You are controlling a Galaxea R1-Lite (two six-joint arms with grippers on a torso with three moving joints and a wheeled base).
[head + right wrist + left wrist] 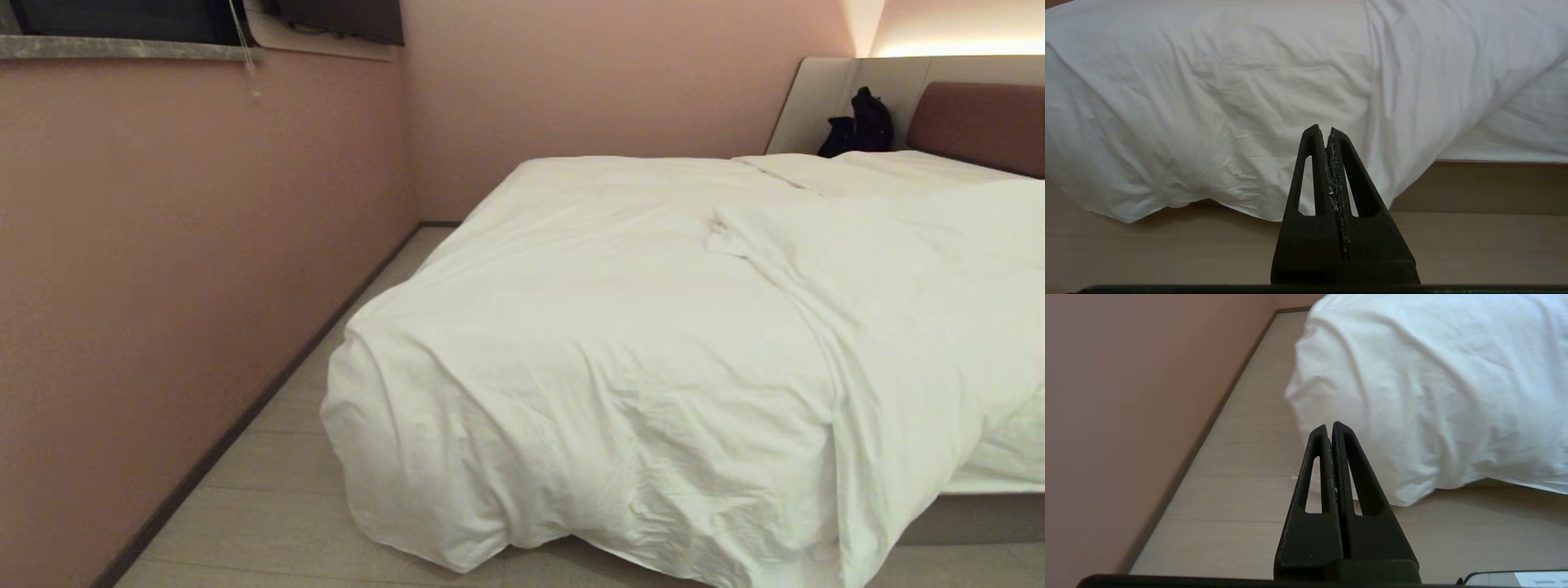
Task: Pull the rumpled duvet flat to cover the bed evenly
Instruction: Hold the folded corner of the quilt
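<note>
A puffy white duvet (588, 327) lies rumpled over the bed (963, 510), its near edge hanging down to the floor at the foot. One part is folded back along the right side, its corner near the middle (722, 233). In the left wrist view my left gripper (1329, 426) is shut and empty, held low off the duvet's hanging corner (1412, 400). My right gripper (1325, 131) is also shut with nothing in it, facing the draped duvet (1229, 102) from a short way off. Neither arm shows in the head view.
A pink wall (180, 269) runs close along the bed's left side, leaving a narrow strip of pale floor (269, 490). A dark bag (857, 126) sits by the reddish-brown headboard (980, 122). Pillows (865, 167) lie at the head. The beige base (1486, 185) shows under the mattress.
</note>
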